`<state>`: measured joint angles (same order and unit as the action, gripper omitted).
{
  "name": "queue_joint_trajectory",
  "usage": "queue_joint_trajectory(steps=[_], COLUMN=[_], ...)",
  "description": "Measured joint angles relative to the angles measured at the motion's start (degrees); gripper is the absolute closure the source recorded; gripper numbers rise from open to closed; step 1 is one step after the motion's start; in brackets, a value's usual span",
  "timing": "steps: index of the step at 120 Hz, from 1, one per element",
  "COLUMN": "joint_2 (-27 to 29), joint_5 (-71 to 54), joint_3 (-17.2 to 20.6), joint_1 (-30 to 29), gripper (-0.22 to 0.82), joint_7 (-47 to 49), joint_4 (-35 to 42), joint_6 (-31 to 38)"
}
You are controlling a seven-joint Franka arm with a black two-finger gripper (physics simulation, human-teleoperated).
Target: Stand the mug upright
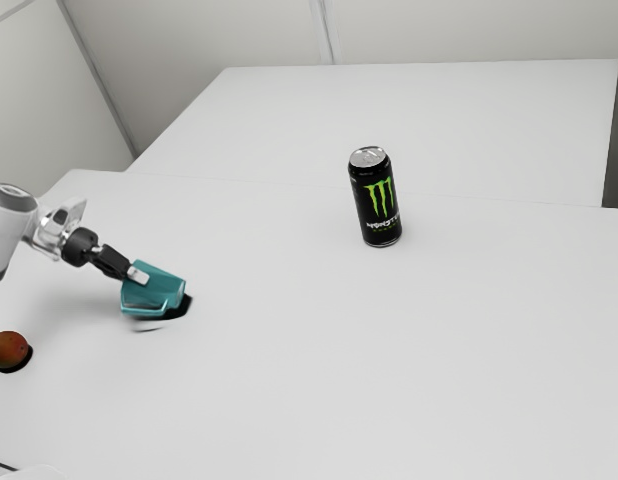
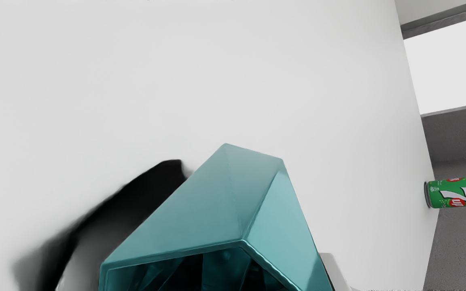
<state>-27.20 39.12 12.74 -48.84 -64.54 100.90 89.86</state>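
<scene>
The teal faceted mug (image 1: pixel 159 291) is leaning tilted at the black gripper's (image 1: pixel 138 274) tip, over the white table (image 1: pixel 419 350); whether the pincer is gripping it, I cannot tell. The exterior view is showing a reddish-brown round fruit (image 1: pixel 7 349) and a tall black can (image 1: pixel 376 200) reading "MONSTER" beneath a green claw-mark M; the wrist view is showing a green metal can (image 2: pixel 455 193) reading "7up".

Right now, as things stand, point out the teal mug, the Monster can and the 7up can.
Teal mug (image 2: pixel 192 218), wrist view: its outer wall.
Monster can (image 1: pixel 377 205), exterior view: its printed side.
7up can (image 2: pixel 457 194), wrist view: its printed side.
</scene>
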Motion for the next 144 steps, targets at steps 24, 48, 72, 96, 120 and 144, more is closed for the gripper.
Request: queue_joint_trajectory(steps=[24,48,72,96,120,144], joint_2=[4.97,12.07,19.49,22.32,23.04,23.17], joint_5=[-1.64,-7.42,-19.26,-30.01,-37.95,-41.96], joint_3=[0.72,4.25,15.23,24.09,28.96,31.38], joint_1=[2.34,6.78,7.24,6.86,7.65,7.02], gripper=[0.77,0.78,0.78,0.78,0.78,0.78], joint_7=[-0.32,0.89,6.36,14.68,23.93,31.99], joint_4=[1.77,6.06,10.61,13.77,15.64,18.65], joint_6=[1.52,7.99,17.6,24.44,28.44,31.23])
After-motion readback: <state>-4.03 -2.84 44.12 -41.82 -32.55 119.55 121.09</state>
